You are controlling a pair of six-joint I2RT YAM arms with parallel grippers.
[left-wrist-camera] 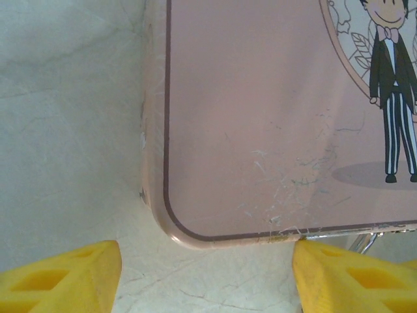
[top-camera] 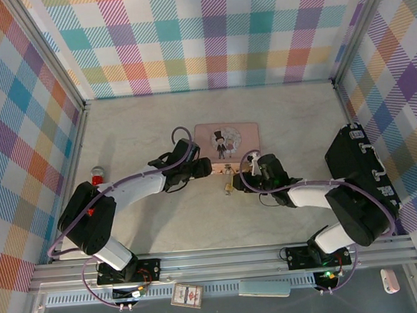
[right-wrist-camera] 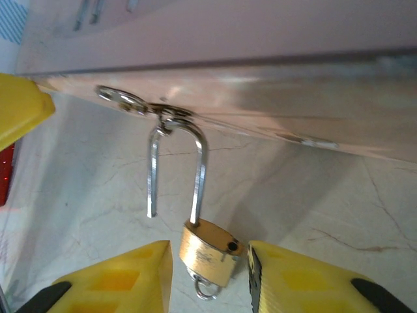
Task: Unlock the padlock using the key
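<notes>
My left gripper [left-wrist-camera: 206,277] stands partly open at a corner of the pink rectangular tin with the cartoon couple [left-wrist-camera: 260,130], with bare pale table [left-wrist-camera: 65,130] beside that edge. The tiny brass padlock [right-wrist-camera: 207,251] is hooked by its thin silvery shackle [right-wrist-camera: 199,176] in the tin's hasp [right-wrist-camera: 140,104], one shackle leg free. My right gripper [right-wrist-camera: 210,267] flanks the padlock's body closely, and I cannot tell whether it pinches. A small silvery loop [right-wrist-camera: 204,288] under the body is in full view, but I cannot tell if it is the key.

Pale marbled table [top-camera: 136,140] under everything: the pink tin [top-camera: 227,142] lies flat just toward twelve o'clock of centre, and the padlock [top-camera: 228,186] rests on the tabletop at the tin's six o'clock edge. Out at nine o'clock, a small red-capped thing [top-camera: 97,177] stands by the wall.
</notes>
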